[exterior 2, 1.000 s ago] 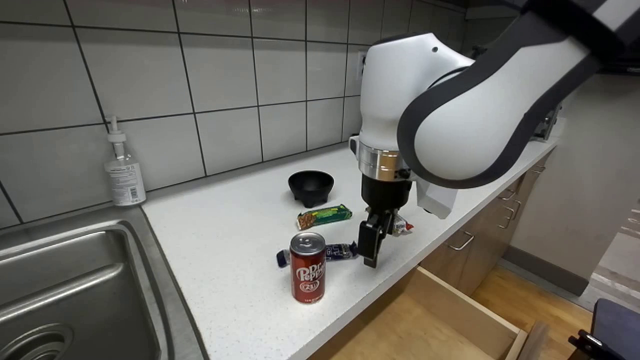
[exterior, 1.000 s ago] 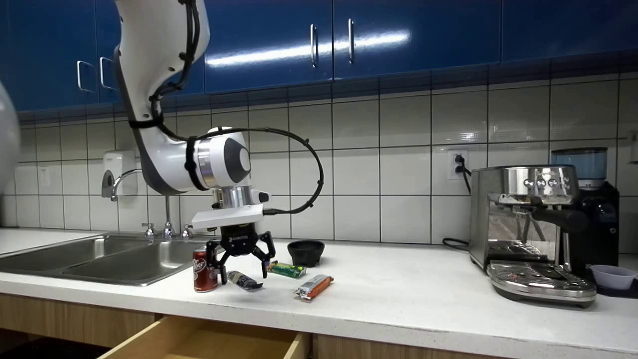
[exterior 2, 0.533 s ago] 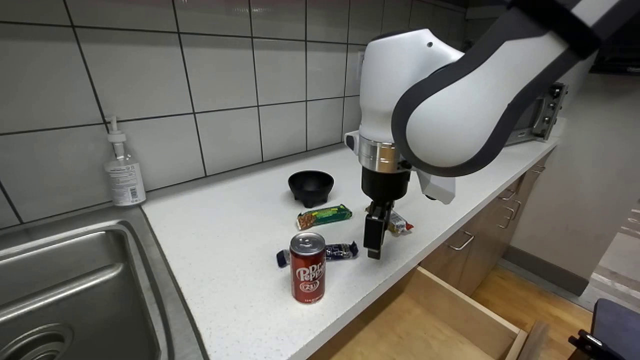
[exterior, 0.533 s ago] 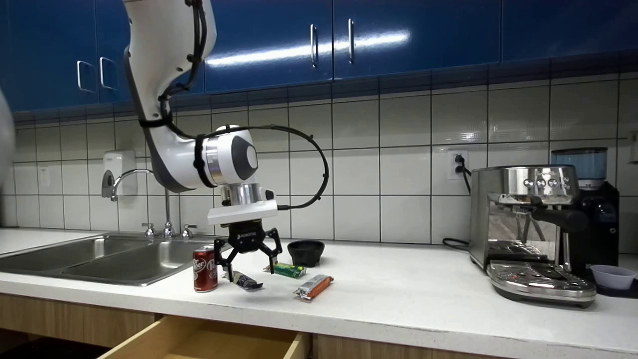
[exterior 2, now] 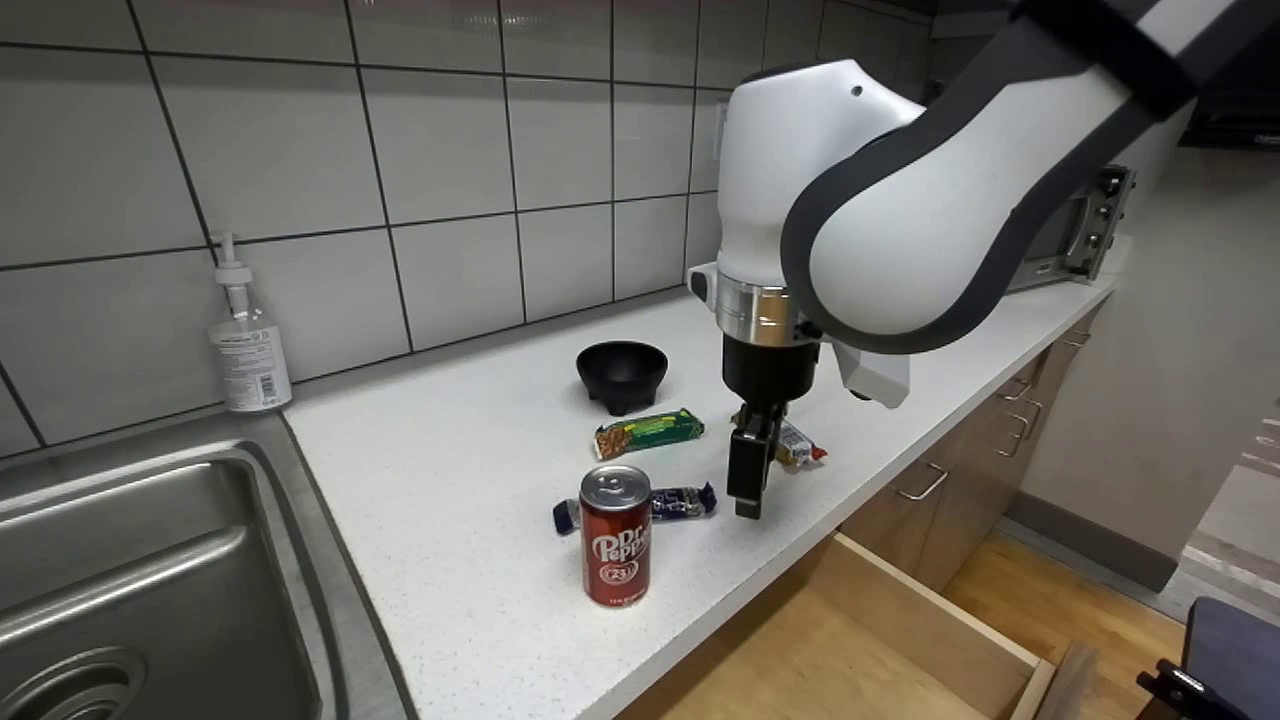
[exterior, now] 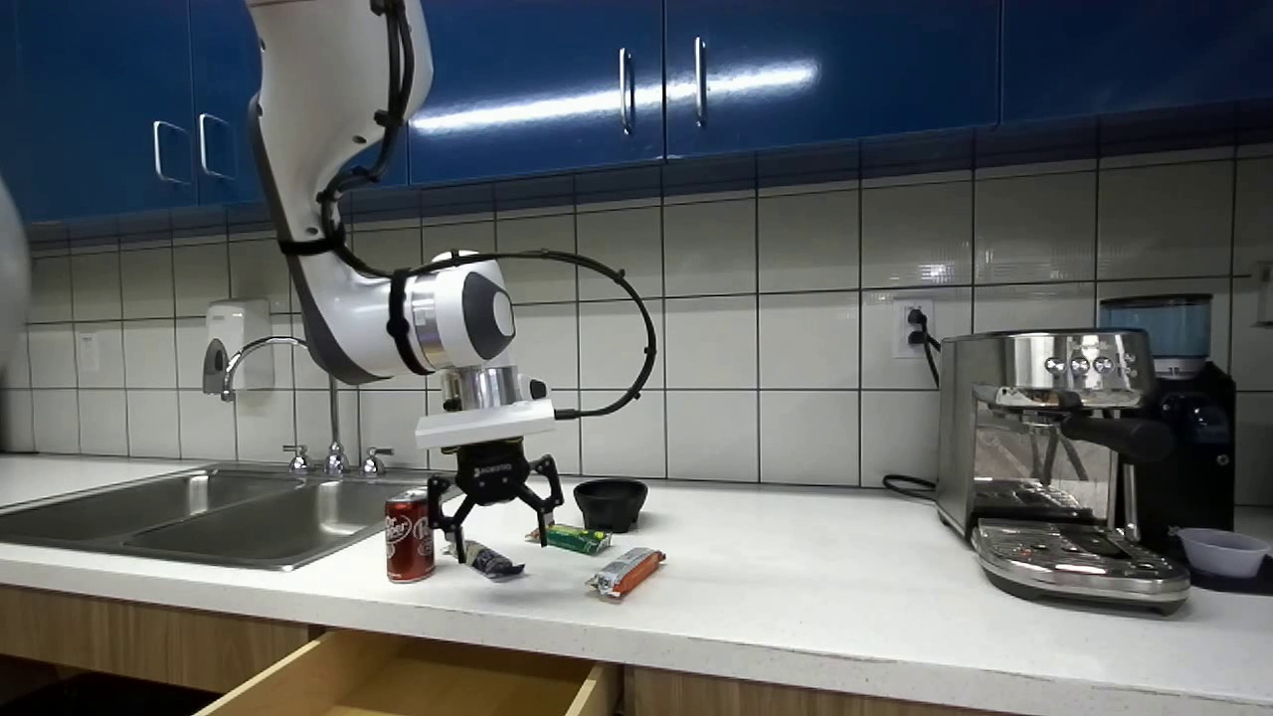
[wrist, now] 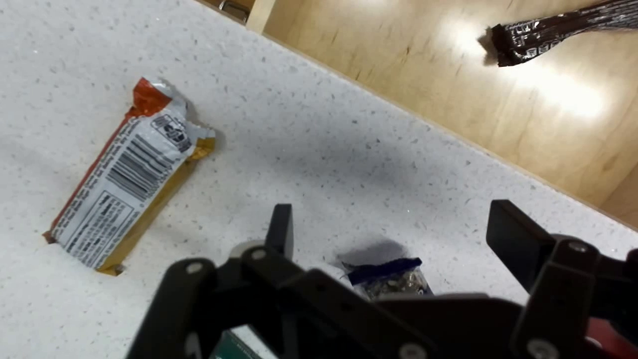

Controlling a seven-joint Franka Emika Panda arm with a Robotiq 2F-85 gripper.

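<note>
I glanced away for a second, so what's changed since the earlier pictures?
The robot's gripper moved a little along the counter, away from the soda can and toward the coffee machine. Nothing was taken hold of or let go: its jaws stay open. The soda can, navy snack bar, black bowl and open drawer stayed put.

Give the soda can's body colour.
Red; the can shows best in an exterior view.

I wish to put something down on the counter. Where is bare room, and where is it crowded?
Bare patches on the counter: between the orange-wrapped bar and the espresso machine; also between the sink, tiled wall and black bowl.
Crowded: around the open tool, with the soda can, dark-wrapped bar and green-wrapped bar close together.
</note>
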